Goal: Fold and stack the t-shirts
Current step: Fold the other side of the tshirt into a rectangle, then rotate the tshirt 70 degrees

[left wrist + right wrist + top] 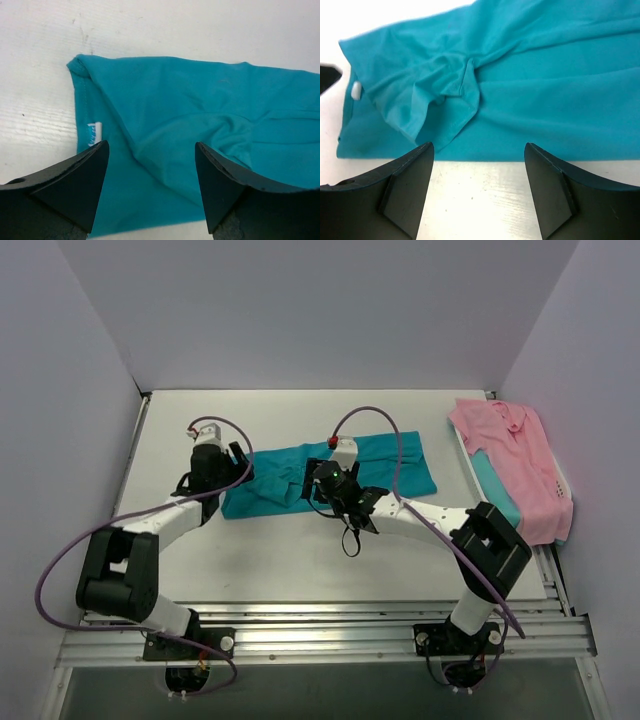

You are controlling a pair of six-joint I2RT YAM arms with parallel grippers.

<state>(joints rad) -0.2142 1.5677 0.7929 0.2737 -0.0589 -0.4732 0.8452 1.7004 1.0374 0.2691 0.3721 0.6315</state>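
The teal t-shirt (400, 465) lies rumpled mid-table (300, 560), with the left gripper (151, 150) open-jawed over its left end and the right gripper (477, 147) open-jawed at its near edge.

FREE: bare bench (290, 560) in front of the teal t-shirt (375, 465), between the two arms, and the strip behind it | BLOCKED: left tool (238, 462) at its left end; right tool (320, 480) over its middle | RIGHT OF IT: pink shirt (510, 455) piled at the bench edge | walls (60, 390) close in left, behind, right
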